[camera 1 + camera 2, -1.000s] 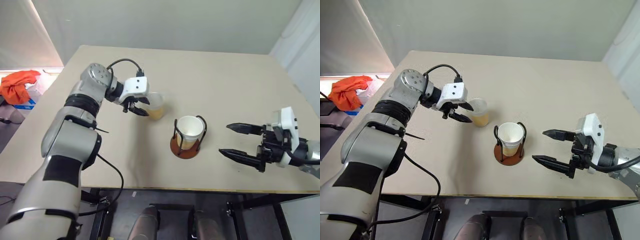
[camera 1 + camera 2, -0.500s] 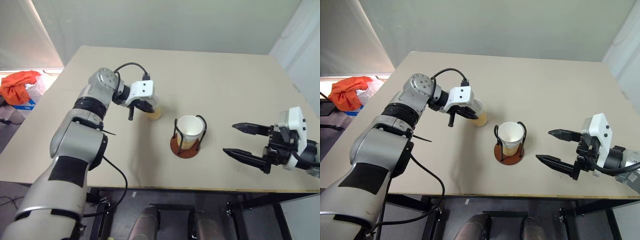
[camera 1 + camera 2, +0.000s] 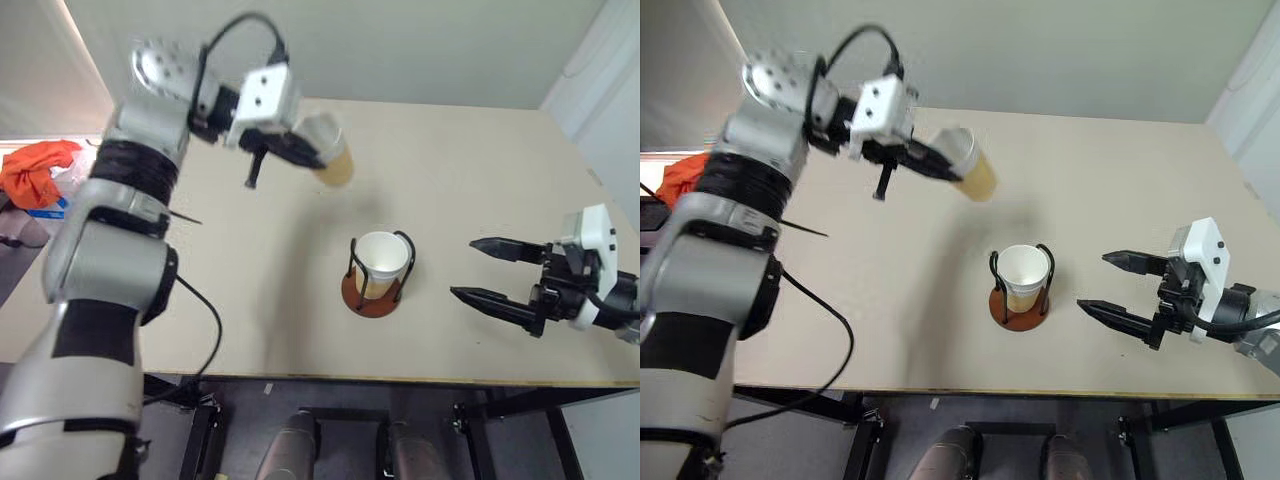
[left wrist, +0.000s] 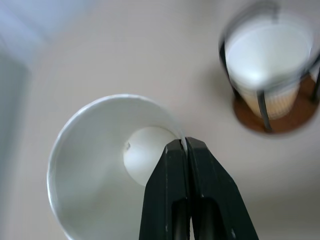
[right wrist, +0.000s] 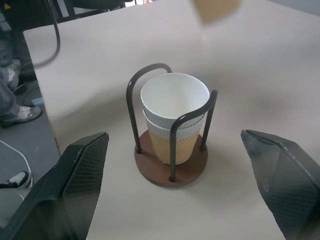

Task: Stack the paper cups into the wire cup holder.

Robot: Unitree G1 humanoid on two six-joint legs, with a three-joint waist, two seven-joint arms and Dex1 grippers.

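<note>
Left fingers [image 4: 185, 150] pinch the cup's [image 3: 333, 155] thin rim, holding it tilted above and beyond the holder [image 3: 378, 268], which has two nested. Light and crushable: rim suits. Right fingers [image 3: 492, 272] spread, empty.

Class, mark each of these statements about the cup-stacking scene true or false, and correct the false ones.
1. The left gripper is shut on the rim of a paper cup held above the table. True.
2. The wire cup holder is empty. False: two nested cups already sit inside it.
3. The right gripper is open and holds nothing. True.
4. The held cup is upright, mouth up. False: it is tilted on its side, mouth toward the left gripper.
5. The holder stands on the table between the two grippers. True.
6. The right gripper is clamped on the holder's wire loops. False: it hangs apart from the holder.
</note>
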